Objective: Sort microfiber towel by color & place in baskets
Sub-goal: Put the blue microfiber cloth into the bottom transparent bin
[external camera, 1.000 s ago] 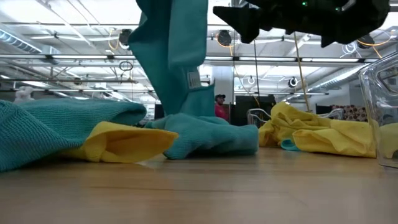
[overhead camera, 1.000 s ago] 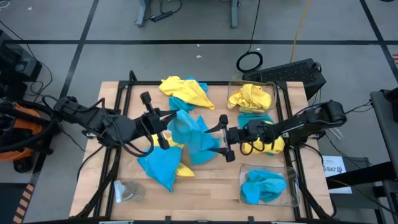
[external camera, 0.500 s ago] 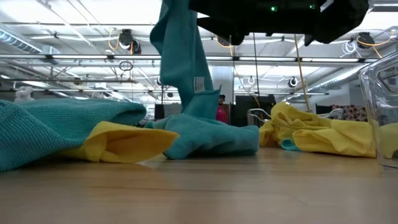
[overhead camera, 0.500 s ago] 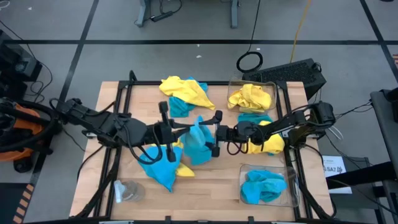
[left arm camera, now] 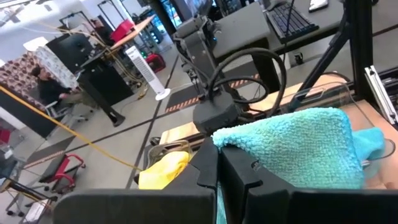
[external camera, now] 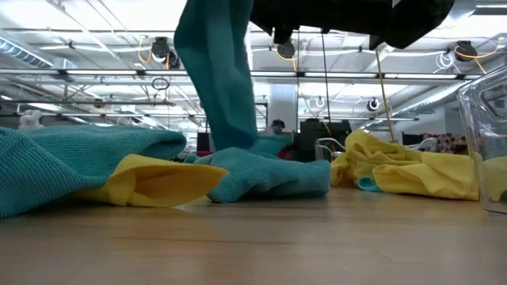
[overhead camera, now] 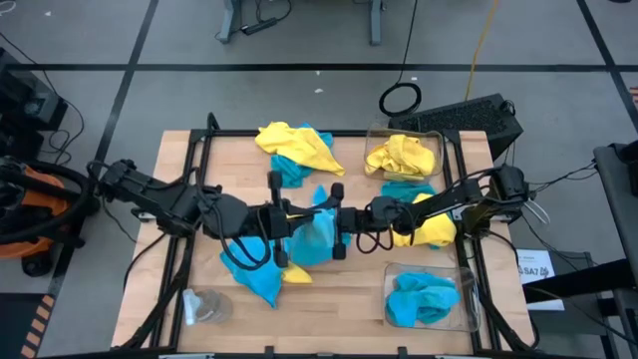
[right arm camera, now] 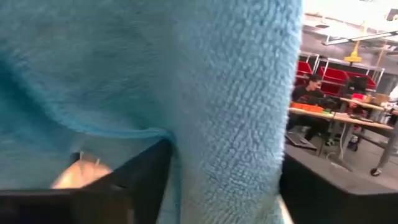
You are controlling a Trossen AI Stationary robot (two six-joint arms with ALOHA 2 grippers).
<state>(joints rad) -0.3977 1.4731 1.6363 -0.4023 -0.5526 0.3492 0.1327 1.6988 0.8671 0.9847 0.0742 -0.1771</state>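
Over the wooden bench [overhead camera: 339, 294], both dark arms reach inward and meet mid-bench. The left gripper [overhead camera: 282, 214], fingers pressed together, pinches a turquoise towel [overhead camera: 314, 234] hanging above the towel pile; the right gripper [overhead camera: 337, 219] faces it, fingers' state unclear.

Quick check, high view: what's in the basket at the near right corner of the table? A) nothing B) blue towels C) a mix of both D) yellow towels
B: the basket at the table's near right corner holds only turquoise blue towels; the yellow towels sit in the far basket.
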